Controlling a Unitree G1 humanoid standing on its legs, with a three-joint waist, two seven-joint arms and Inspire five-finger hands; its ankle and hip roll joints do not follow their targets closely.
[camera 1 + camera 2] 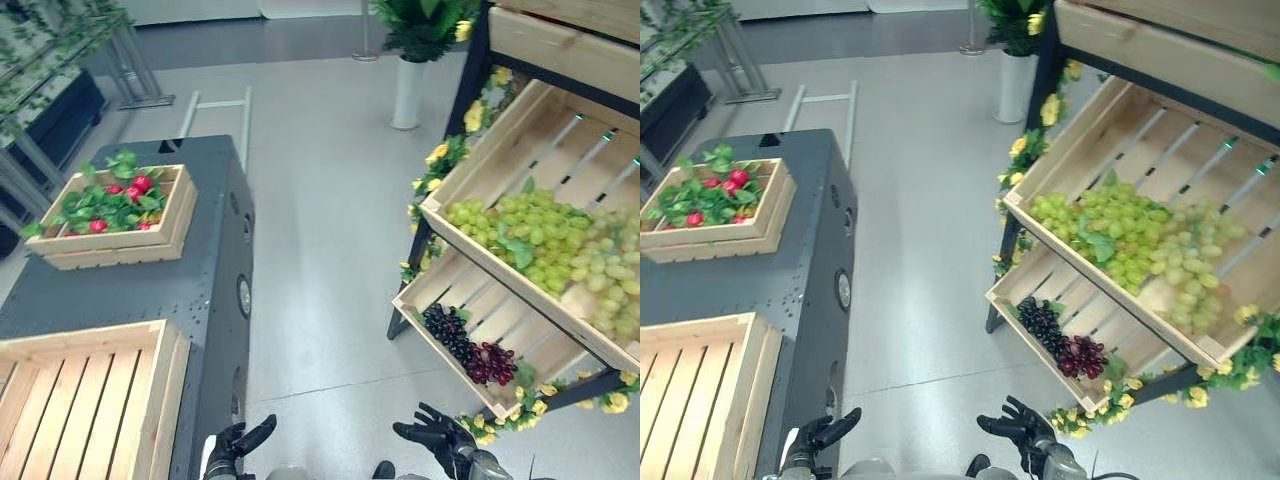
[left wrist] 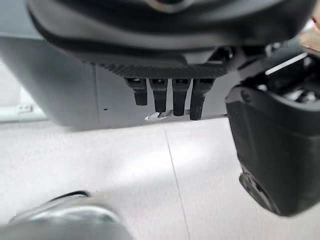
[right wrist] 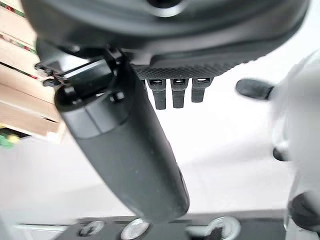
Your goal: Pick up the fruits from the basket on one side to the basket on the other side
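On the dark grey table (image 1: 190,290) at the left stands a wooden crate (image 1: 170,235) with red fruits (image 1: 135,188) among green leaves. Nearer me on the same table is an empty slatted crate (image 1: 80,400). On the slanted wooden shelf at the right, the upper crate holds green grapes (image 1: 530,235) and the lower crate (image 1: 425,300) holds dark purple grapes (image 1: 465,345). My left hand (image 1: 232,447) is low by the table's near corner, open and empty. My right hand (image 1: 440,435) hangs below the lower crate, open, holding nothing. Its straight fingers (image 3: 172,92) point at the floor.
Grey floor lies between the table and the shelf. A white vase (image 1: 408,90) with a green plant stands at the back. Yellow flowers (image 1: 440,160) trim the shelf's frame. A metal rack with greenery (image 1: 60,60) lines the far left.
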